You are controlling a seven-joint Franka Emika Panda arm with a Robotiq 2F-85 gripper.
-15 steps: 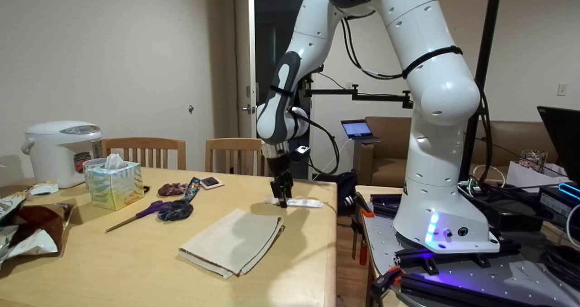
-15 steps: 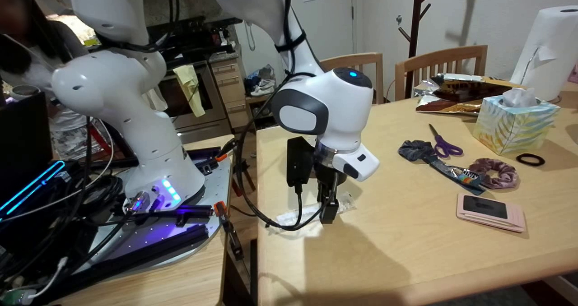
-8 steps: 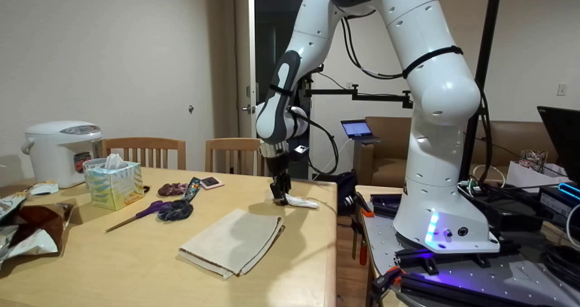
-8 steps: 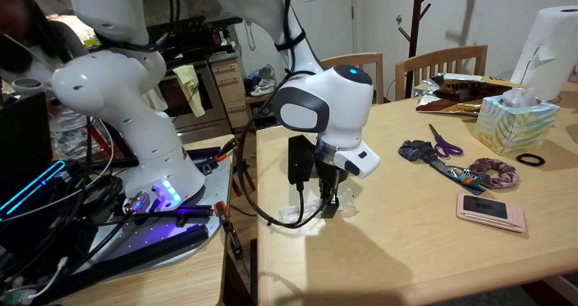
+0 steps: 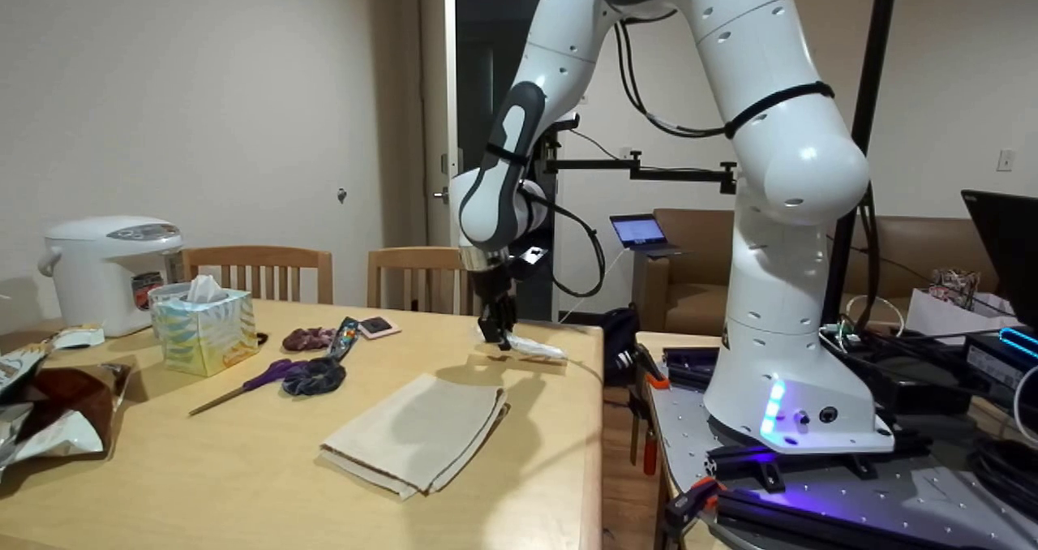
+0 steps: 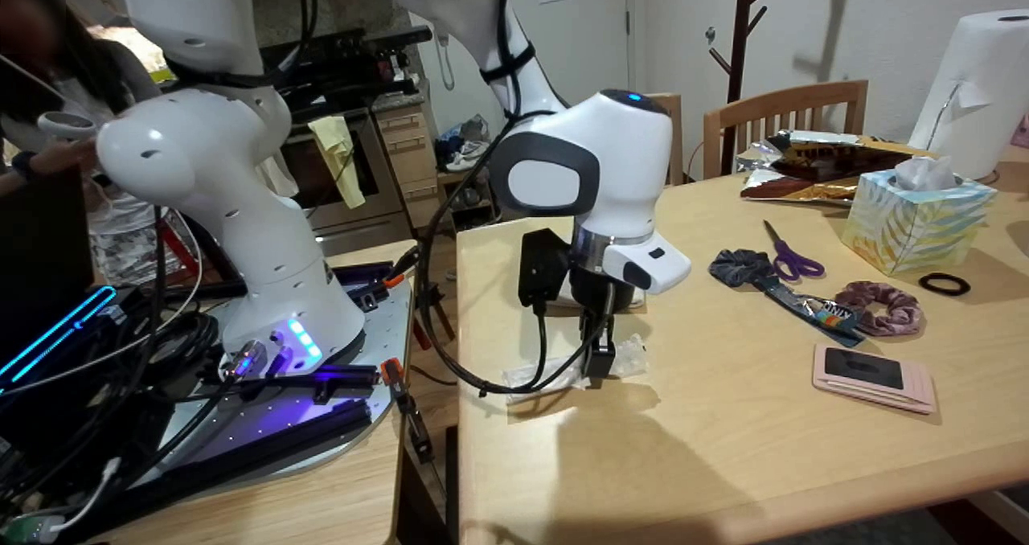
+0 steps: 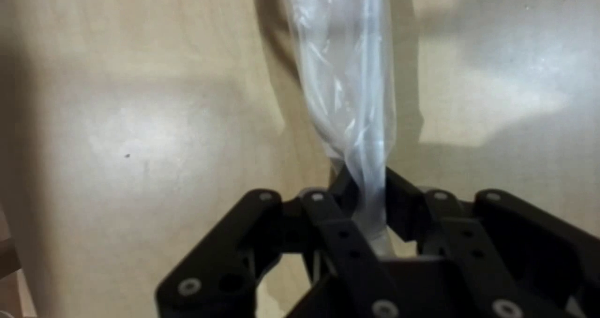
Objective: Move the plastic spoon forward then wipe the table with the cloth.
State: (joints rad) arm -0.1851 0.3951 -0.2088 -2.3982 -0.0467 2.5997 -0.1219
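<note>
The white plastic spoon [image 7: 370, 74] is inside a clear crinkled wrapper, and my gripper [image 7: 372, 198] is shut on it near the middle. In the wrist view the wrapper is pinched narrow between the fingers. Both exterior views show the wrapped spoon [image 5: 539, 348] sticking out on the two sides of the gripper [image 6: 599, 372], a little above the table [image 5: 243, 473], with its shadow below. The beige cloth [image 5: 418, 432] lies folded flat on the table, in front of the gripper in an exterior view and apart from it.
Purple-handled scissors [image 5: 255, 382], a dark scrunchie [image 5: 314, 377], a mauve scrunchie [image 6: 876, 308] and a pink card holder [image 6: 872, 376] lie further along the table. Past them stand a tissue box [image 5: 203, 335], a water boiler [image 5: 113, 270] and a foil snack bag [image 5: 73, 412].
The fingers have shut on the wrapped spoon, bunching its wrapper. The gripper has lifted slightly with it, off the table. The cloth has stayed put.
</note>
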